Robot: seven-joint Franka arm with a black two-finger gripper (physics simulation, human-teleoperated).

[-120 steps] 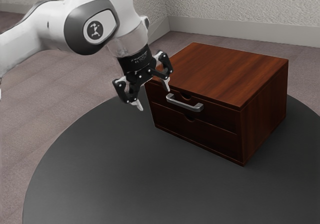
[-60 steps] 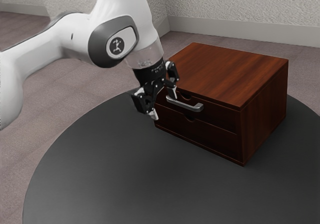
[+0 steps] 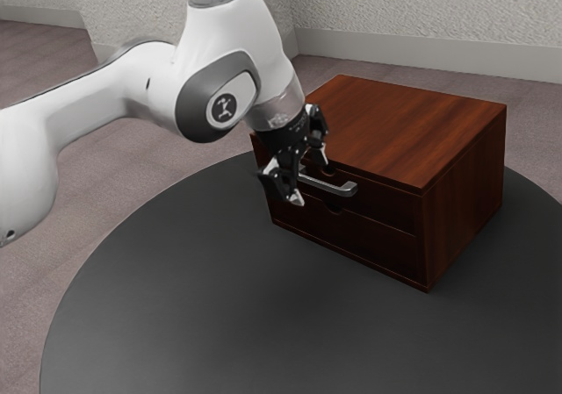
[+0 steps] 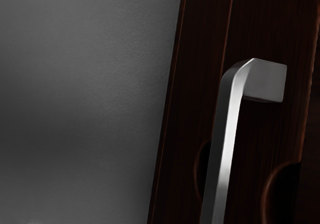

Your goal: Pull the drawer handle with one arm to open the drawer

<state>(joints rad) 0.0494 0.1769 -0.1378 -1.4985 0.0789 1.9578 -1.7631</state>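
A dark wooden cabinet (image 3: 395,122) with two drawers stands on the round black table (image 3: 219,306). The upper drawer (image 3: 382,199) sits flush with the cabinet front and carries a silver bar handle (image 3: 335,184). My black gripper (image 3: 305,176) is at the handle's end nearer the exterior view's left. It is open, with one finger above the bar and one below it. In the wrist view the handle (image 4: 227,134) runs close under my hand against the dark drawer front (image 4: 200,59).
The lower drawer (image 3: 360,236) has a finger notch and looks flush too. The black tabletop (image 4: 85,84) spreads wide in front of the cabinet. Brown carpet (image 3: 114,175) and a pale wall (image 3: 421,8) lie beyond the table.
My arm has swung toward the exterior view's right, bringing the gripper from beside the cabinet's corner onto the handle's near end. The drawer has not moved.
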